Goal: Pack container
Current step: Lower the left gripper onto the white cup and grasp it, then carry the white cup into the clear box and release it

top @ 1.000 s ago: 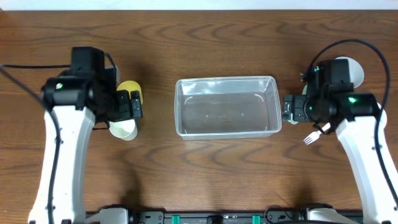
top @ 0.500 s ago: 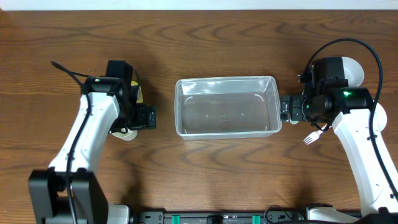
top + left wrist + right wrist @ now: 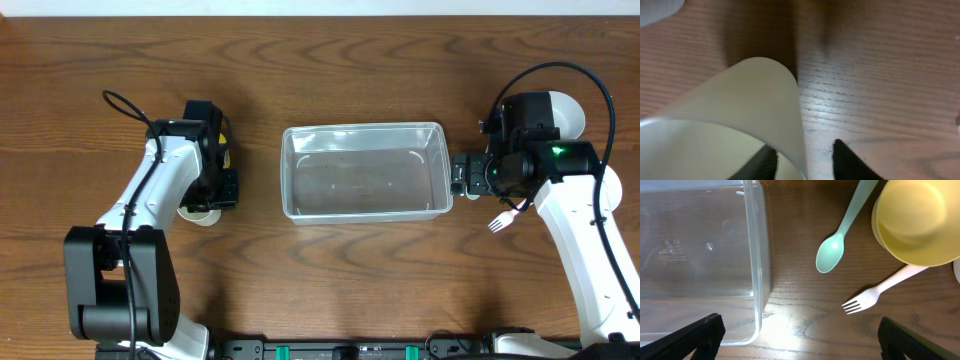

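The clear, empty container [image 3: 362, 170] lies in the middle of the table. My left gripper [image 3: 222, 188] hangs over a pale cup [image 3: 200, 212] to the container's left. In the left wrist view the cup [image 3: 740, 110] has its thin wall between my left gripper's [image 3: 804, 148] fingers, one inside and one outside. The jaws stand narrowed, and a gap shows on the outer side. My right gripper [image 3: 462, 175] stands wide open at the container's right end, where the container's wall [image 3: 758, 255] runs below its fingers [image 3: 705, 332].
Right of the container lie a teal spoon [image 3: 832, 255], a pale fork [image 3: 880, 292] and a yellow bowl [image 3: 917, 220]. A white bowl [image 3: 567, 112] sits at the far right. A yellow object [image 3: 224, 152] shows behind my left gripper.
My left arm has swung in and turned over the cup, and its jaws have narrowed around the cup's wall. The right gripper has stayed almost in place.
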